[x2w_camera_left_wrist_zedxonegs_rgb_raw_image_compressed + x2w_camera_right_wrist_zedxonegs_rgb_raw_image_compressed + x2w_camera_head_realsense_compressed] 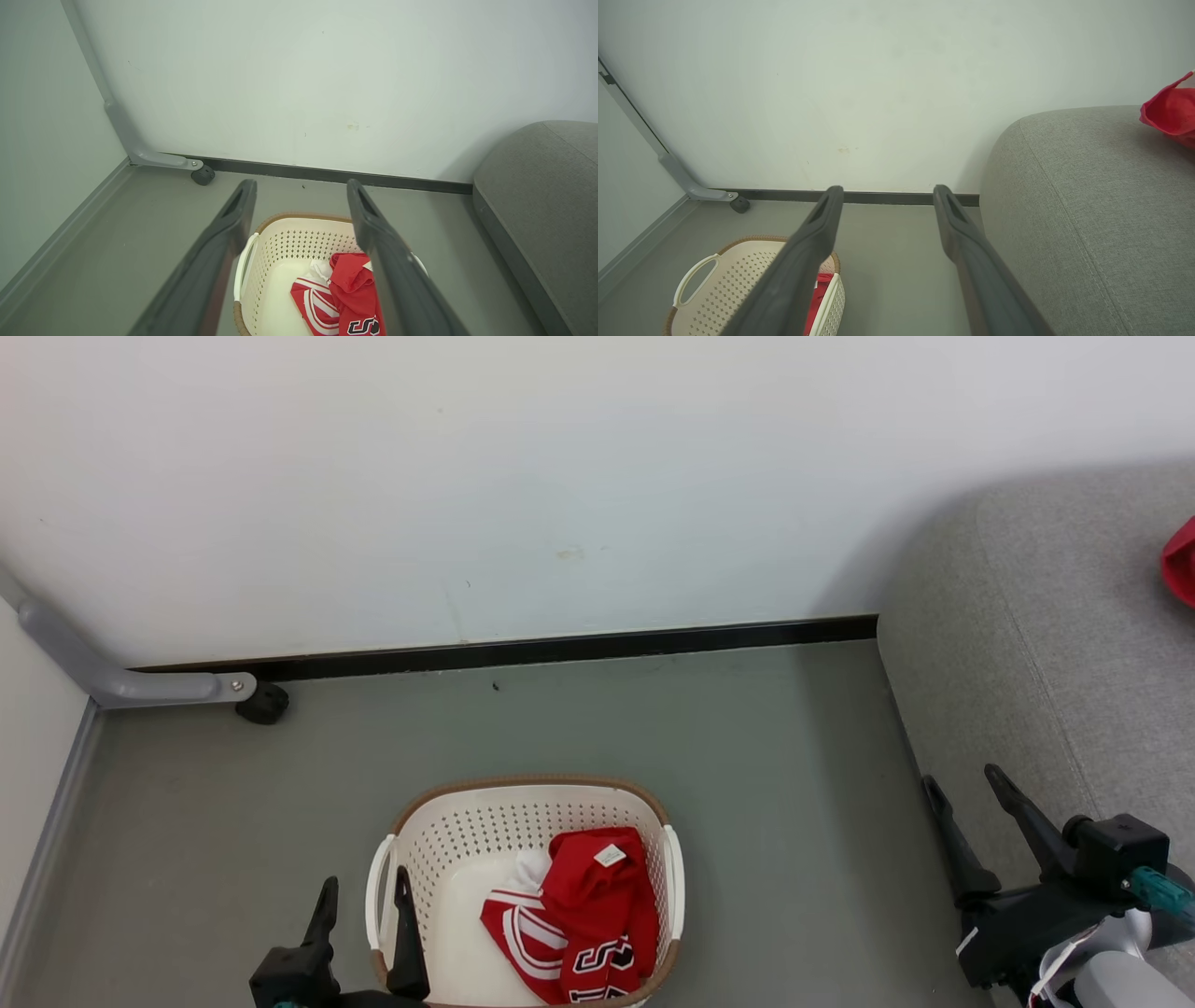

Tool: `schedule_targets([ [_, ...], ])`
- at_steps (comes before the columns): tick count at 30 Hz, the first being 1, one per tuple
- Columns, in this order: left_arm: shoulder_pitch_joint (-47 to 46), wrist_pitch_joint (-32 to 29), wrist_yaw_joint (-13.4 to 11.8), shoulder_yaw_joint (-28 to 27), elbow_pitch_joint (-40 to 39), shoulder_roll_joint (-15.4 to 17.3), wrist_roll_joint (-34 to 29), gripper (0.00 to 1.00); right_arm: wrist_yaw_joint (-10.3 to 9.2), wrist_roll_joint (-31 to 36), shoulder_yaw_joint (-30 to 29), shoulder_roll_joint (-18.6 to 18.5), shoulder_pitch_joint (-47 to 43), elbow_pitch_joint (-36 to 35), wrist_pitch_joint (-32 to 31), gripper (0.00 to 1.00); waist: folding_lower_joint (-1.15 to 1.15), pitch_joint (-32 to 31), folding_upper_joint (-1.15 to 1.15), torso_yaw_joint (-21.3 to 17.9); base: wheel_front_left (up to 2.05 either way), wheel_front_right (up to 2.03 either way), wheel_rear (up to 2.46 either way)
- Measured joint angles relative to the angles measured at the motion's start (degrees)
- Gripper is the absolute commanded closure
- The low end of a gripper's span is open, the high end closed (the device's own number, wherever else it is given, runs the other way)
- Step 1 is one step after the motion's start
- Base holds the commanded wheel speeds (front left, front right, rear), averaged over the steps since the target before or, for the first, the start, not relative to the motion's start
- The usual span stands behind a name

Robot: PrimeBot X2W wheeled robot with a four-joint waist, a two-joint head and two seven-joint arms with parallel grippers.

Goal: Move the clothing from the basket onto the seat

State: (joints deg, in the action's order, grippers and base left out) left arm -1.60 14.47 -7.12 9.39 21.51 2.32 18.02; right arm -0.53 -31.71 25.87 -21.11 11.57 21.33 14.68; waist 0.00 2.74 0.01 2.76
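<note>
- Head view: my left gripper (365, 879) is spread open and empty at the left side of the basket (485, 831). Its fingers appear to straddle the left handle (375, 887); I cannot tell how high above it they are.
- My right gripper (962, 778) is also open and empty, just beside the seat (1055, 691) and well apart from the basket.
- The clothing (583, 919) lies bunched in the basket's right half. Another red piece (1181, 565) lies on the seat.
- Dropping straight down from here, I would likely close on the handle or wall rather than cloth, and then drag or tip the light basket.
- The clothing lies in loose folds, so a shallow pinch might take only one layer. It could then slip free, or trail and snag on the rim as I lift.
- A fingertip pushed along the perforated wall might catch in a hole.
</note>
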Motion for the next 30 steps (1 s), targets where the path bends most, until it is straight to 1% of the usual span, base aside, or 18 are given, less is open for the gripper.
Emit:
schedule_targets([
  [11,0.84,0.00,0.00,2.69,-0.81,0.09,0.29,0.00,0.12,0.63,-2.11,-0.01,-0.60,-1.59,0.00,0.00,0.00,1.45,0.00,-0.30,0.00,0.00,0.00],
  [16,0.80,0.00,0.00,4.60,-0.85,0.18,0.80,0.00,0.64,1.11,-3.82,-0.55,-0.56,-2.99,0.00,0.00,0.00,3.29,0.00,-0.33,0.00,0.00,0.00],
  [21,0.30,0.00,0.00,8.03,-1.25,0.26,3.02,0.00,1.63,1.56,-5.43,-1.81,-0.32,-4.77,0.00,0.00,0.00,5.85,0.00,-0.32,0.00,0.00,0.00],
  [24,-1.56,0.00,0.00,10.50,-1.77,0.27,4.09,0.00,2.18,2.36,-6.19,-2.88,0.02,-5.99,0.00,0.00,0.00,7.72,0.00,-0.33,0.00,0.00,0.00],
  [27,-3.63,0.00,0.00,12.82,-2.10,0.29,5.70,0.00,3.11,2.55,-7.42,-4.04,1.72,-6.86,0.00,0.00,0.01,9.80,0.00,-0.36,0.00,0.00,0.00],
  [30,-5.47,0.00,0.00,15.18,-2.05,0.30,7.22,0.00,3.60,2.69,-8.67,-5.20,3.47,-8.23,0.01,0.00,0.01,12.02,0.00,-0.43,0.00,0.00,0.00],
])
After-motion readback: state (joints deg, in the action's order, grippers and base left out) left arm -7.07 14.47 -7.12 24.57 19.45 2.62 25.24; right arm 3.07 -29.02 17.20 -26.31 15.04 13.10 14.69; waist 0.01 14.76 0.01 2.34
